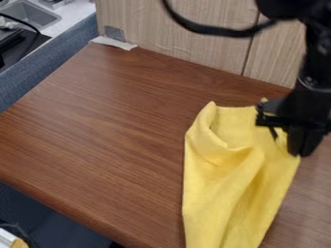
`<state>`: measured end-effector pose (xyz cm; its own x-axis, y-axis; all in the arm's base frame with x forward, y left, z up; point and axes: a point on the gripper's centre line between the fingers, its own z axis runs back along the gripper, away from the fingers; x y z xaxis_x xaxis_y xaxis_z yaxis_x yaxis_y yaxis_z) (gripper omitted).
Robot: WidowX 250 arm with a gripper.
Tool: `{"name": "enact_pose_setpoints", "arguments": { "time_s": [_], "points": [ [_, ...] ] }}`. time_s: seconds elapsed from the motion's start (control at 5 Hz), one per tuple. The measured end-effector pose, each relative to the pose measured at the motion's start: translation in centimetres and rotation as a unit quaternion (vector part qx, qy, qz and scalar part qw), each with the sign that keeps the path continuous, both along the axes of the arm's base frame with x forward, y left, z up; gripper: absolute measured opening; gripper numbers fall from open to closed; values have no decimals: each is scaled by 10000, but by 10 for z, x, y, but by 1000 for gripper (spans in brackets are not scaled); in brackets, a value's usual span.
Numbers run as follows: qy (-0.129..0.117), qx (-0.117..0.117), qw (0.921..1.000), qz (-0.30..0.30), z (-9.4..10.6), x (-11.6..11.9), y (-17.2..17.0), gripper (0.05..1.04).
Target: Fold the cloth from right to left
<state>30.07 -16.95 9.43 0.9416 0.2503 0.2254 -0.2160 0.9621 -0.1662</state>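
The yellow cloth (223, 184) lies lengthwise on the right part of the wooden table, running down to the view's bottom edge. Its upper left corner stands up in a point, and raised, loose folds cross its middle. The black gripper (298, 145) hangs at the right, over the cloth's upper right edge, and covers part of that edge. Whether it holds any fabric cannot be made out.
The brown wooden table (110, 131) extends left of the cloth. A light wood panel (174, 34) stands along its back edge, with a black cable (207, 30) in front. Beyond the left side are a blue-grey border (48, 72) and a sink (32, 13).
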Motion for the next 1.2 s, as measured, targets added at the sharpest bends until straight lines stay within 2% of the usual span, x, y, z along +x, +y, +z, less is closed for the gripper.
{"name": "enact_pose_setpoints", "arguments": {
  "time_s": [0.2,0.4,0.6,0.8,1.2],
  "points": [
    [-196,-69,9995,222,23,-15,30,54],
    [-278,2,9985,475,31,-31,63,54],
    [-213,26,9961,855,23,-51,96,54],
    [2,-11,9944,1054,1,-59,114,54],
    [554,-31,9922,1112,-62,-59,130,54]
  ]
}}
